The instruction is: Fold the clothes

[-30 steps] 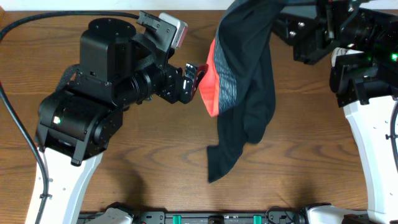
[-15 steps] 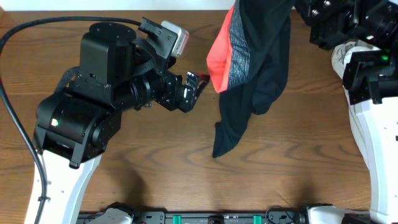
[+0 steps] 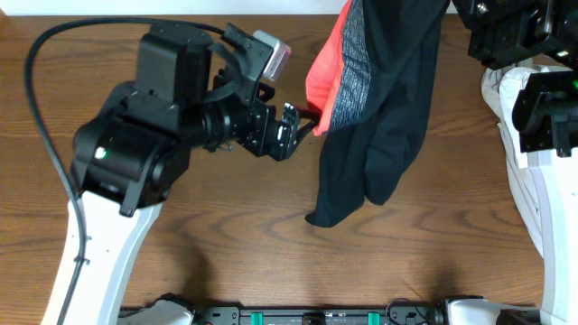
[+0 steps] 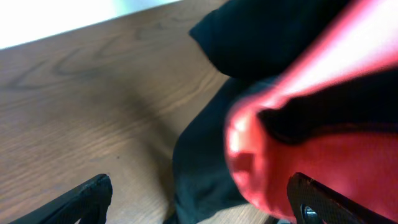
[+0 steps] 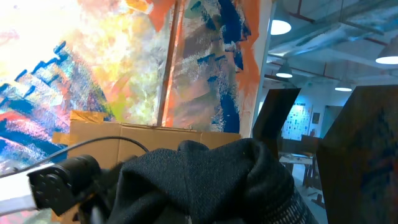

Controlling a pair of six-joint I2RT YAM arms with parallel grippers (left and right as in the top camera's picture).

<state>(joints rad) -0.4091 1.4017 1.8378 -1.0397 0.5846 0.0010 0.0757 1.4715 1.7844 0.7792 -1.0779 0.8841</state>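
Brown wood-grain counter [image 3: 226, 235] in the overhead view. The right wrist view looks out into a room: painted wall [image 5: 124, 56] in orange, blue and yellow, ceiling lamps [image 5: 281, 27] at 2 o'clock.

trousers [image 3: 388, 117]: lifted, hanging down from the top edge of the overhead frame at 1 o'clock, just beside the right arm [image 3: 533, 108]. Black legs drape toward 6 o'clock. The lowest tip [image 3: 318, 217] lies at 7 o'clock of the garment, low over the counter. Grey waistband [image 3: 348, 81] and red-orange edge [image 3: 321, 77] face 9 o'clock.

left tool [image 3: 291, 129]: at 9 o'clock of the red-orange edge, just beside it. In the left wrist view its fingers [image 4: 81, 199] stand wide, one at each lower corner. Blurred red-orange lining and black cloth fill the span between them. Not closed on the cloth.

right tool: its own fingers are hidden under a bunch of black cloth [image 5: 205, 180] at 6 o'clock of its wrist view. It appears clamped on the trousers, which hang from there.
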